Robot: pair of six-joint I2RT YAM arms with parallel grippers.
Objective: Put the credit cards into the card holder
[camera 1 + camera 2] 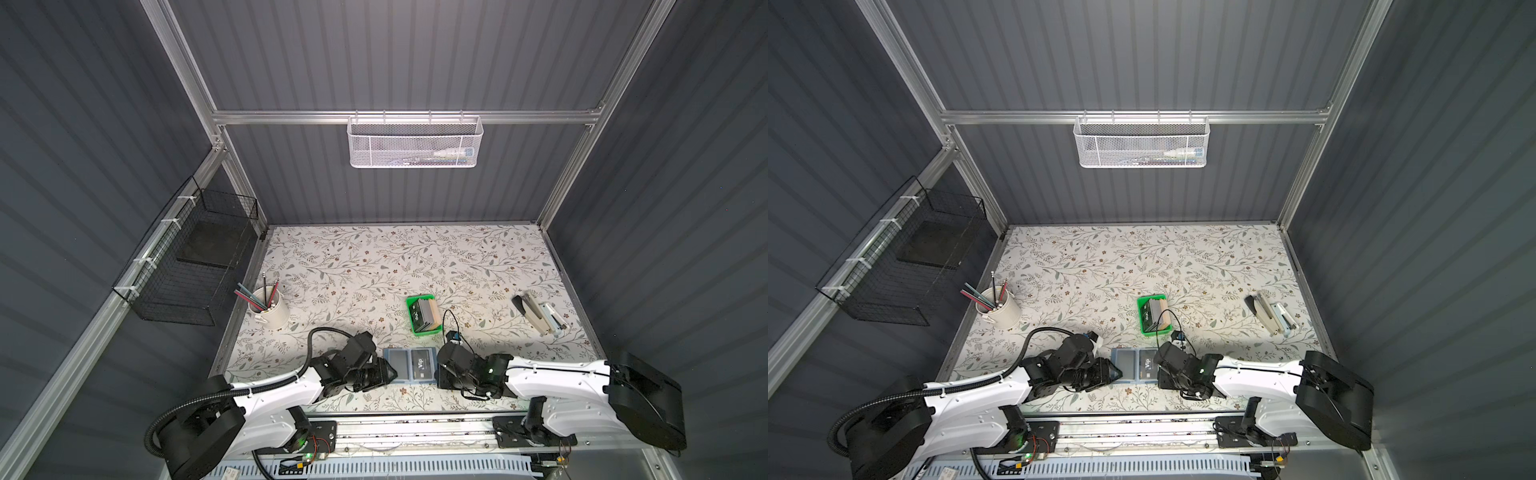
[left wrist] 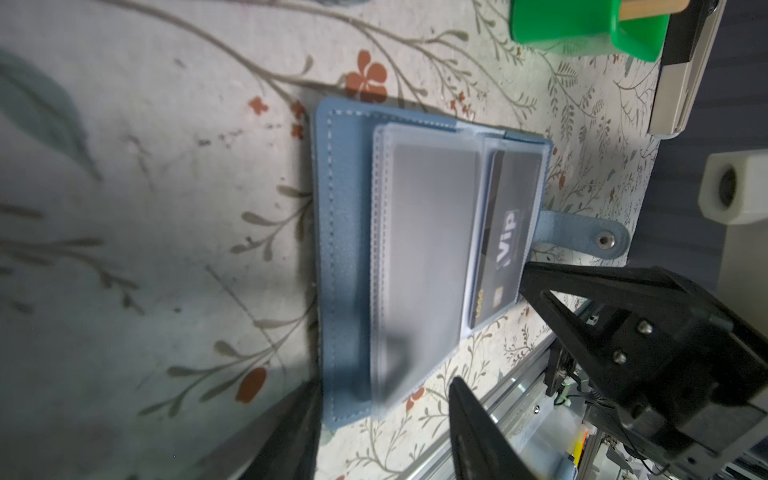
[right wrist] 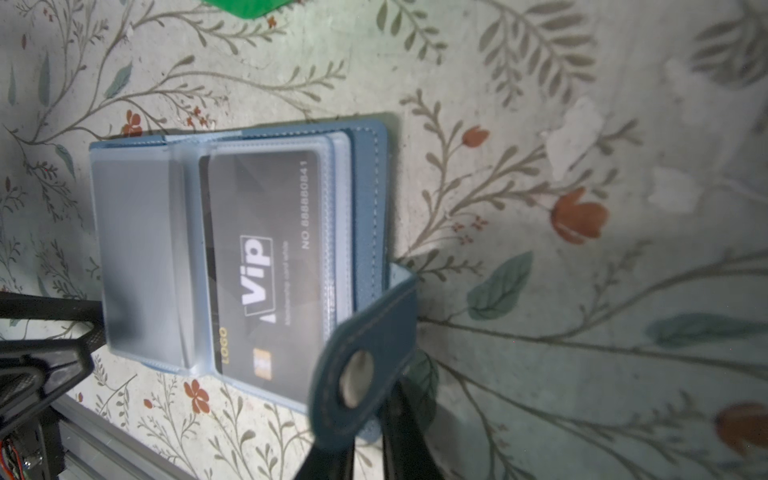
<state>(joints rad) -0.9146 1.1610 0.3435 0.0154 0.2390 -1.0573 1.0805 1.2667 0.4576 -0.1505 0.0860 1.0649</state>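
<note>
blue card holder [image 1: 392, 363] is lying open crosswise, tab [image 3: 365, 345] pointing right, pinched in my right gripper [image 1: 437, 368]; left gripper [image 2: 386, 386] gaping empty; green tray [image 1: 419, 298] holding credit cards [image 1: 428, 316].

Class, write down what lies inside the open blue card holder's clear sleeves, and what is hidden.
In the card holder, one top sleeve holds a dark VIP card. The facing sleeve looks frosted grey; any card there is unclear. Sleeves stacked underneath are covered.
</note>
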